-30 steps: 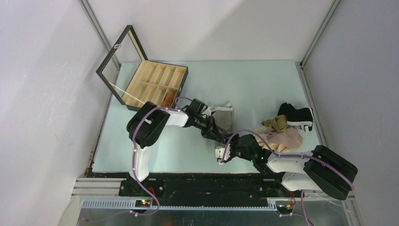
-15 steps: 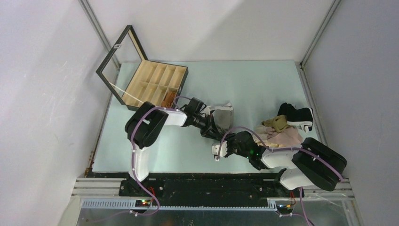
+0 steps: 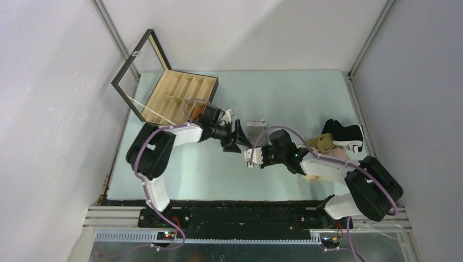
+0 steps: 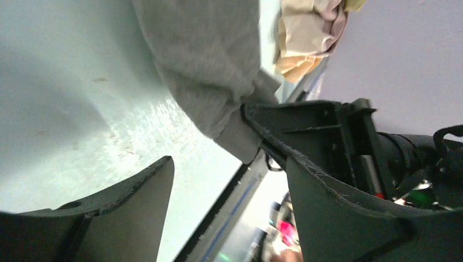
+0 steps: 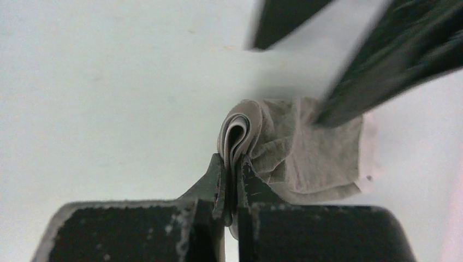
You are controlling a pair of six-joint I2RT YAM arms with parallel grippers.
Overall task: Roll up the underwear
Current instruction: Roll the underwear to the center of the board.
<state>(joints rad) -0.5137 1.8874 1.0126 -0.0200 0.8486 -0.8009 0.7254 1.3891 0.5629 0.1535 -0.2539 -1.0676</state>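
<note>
The grey underwear (image 3: 257,130) lies mid-table, partly rolled. My right gripper (image 5: 232,169) is shut on its rolled edge (image 5: 238,131), with folded layers pinched between the fingers. In the top view the right gripper (image 3: 250,150) sits at the cloth's near side. My left gripper (image 3: 238,137) stands open just left of the grey underwear, holding nothing. In the left wrist view the left gripper (image 4: 210,150) has its jaws wide apart below the grey underwear (image 4: 207,65). Its dark fingers (image 5: 382,60) blur across the top of the right wrist view.
A pile of beige and pale pink underwear (image 3: 327,158) and the black one with white trim (image 3: 344,134) lie at the right, beside the right arm. The black-framed wooden box (image 3: 180,93), lid raised, stands at the back left behind the left arm.
My left gripper opened, let go of the grey underwear and drew back to the left. My right gripper moved up the table and shut on the rolled edge.
</note>
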